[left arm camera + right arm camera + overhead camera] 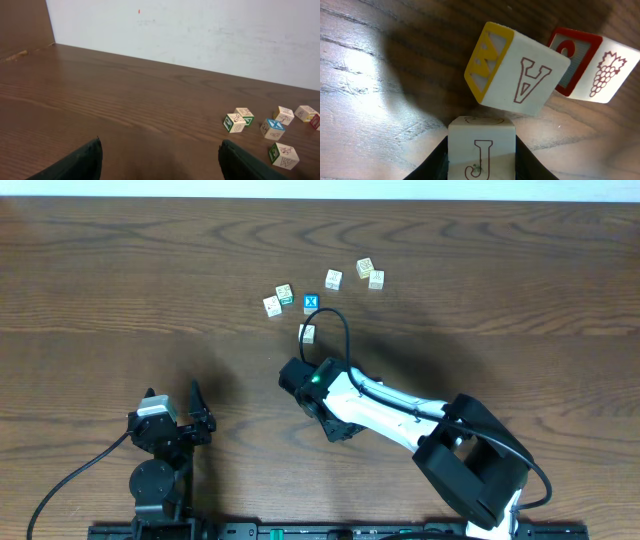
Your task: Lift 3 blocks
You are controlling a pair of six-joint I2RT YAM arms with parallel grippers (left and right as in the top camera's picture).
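Ten blocks (333, 278) on the table (120, 280) — right claw (480, 167) clamps the J block (481, 145), left claw (160, 147) gapes.

The right arm (385, 408) has a smooth white shell set between black joints, and a small green light (318, 377) glows just behind the right claw (304, 345). A thin black cable (346, 335) loops out beside that claw. The left arm (160, 450) is black, with a grey block (152, 409) behind the left claw (159, 162). Its fingers (75, 162) are dark, matte wedges.
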